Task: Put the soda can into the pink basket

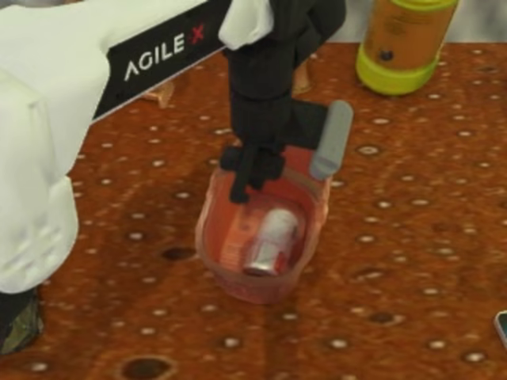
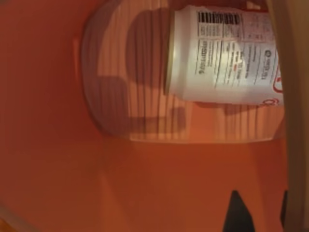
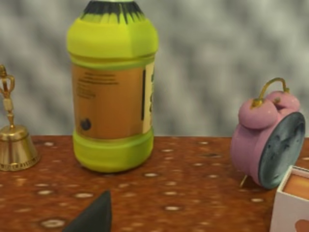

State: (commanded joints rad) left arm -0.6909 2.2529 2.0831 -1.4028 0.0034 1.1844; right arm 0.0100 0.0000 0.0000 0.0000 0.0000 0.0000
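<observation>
Already done, by the look | can (image 1: 273,237) lying on its side on ribbed floor of basket (image 1: 207,237) | left tool (image 1: 247,176) just above, spread, pinching nothing | likely light, rigid, slick; if regrasping, pinch across mid-body | right arm parked off-frame

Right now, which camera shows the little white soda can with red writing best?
The left wrist view: the small white soda can lies on its side on the pink basket's ribbed floor, label readable. The top view shows it smaller; the right wrist view misses it.
</observation>
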